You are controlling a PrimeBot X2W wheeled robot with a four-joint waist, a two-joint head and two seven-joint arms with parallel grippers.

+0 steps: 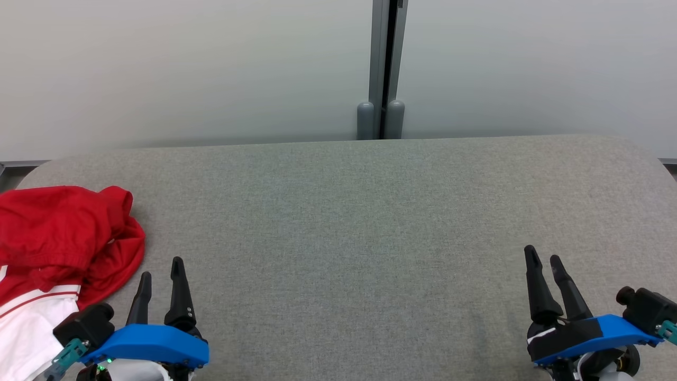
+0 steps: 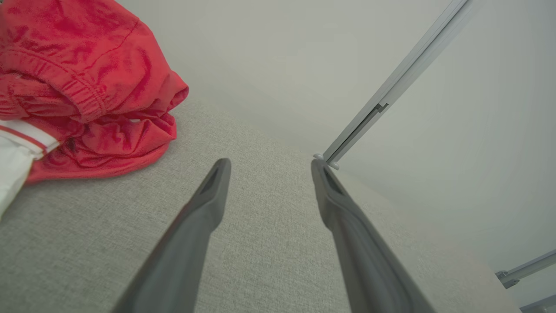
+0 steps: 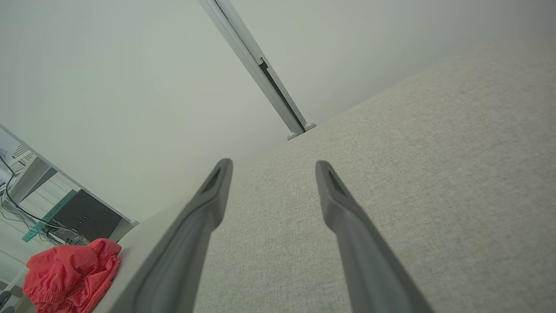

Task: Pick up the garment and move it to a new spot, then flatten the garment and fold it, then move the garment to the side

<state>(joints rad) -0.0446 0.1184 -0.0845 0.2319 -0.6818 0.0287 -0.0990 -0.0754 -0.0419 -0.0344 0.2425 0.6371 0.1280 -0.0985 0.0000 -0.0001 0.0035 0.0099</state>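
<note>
A crumpled red garment (image 1: 63, 238) with a white, red-striped part lies bunched at the left end of the grey fabric table (image 1: 359, 222). My left gripper (image 1: 161, 269) stands open just right of it, near the front edge, with nothing between its fingers. The left wrist view has the garment (image 2: 87, 87) at upper left, apart from the open gripper (image 2: 269, 167). My right gripper (image 1: 542, 256) is open at the table's front right, far from the cloth. From the right wrist the garment (image 3: 71, 271) is small at lower left, and that gripper (image 3: 273, 167) holds nothing.
A pale wall runs behind the table, with a grey vertical post (image 1: 382, 69) at its middle. Beyond the table's left end, the right wrist view shows a dark box (image 3: 84, 215) and cables on a shelf.
</note>
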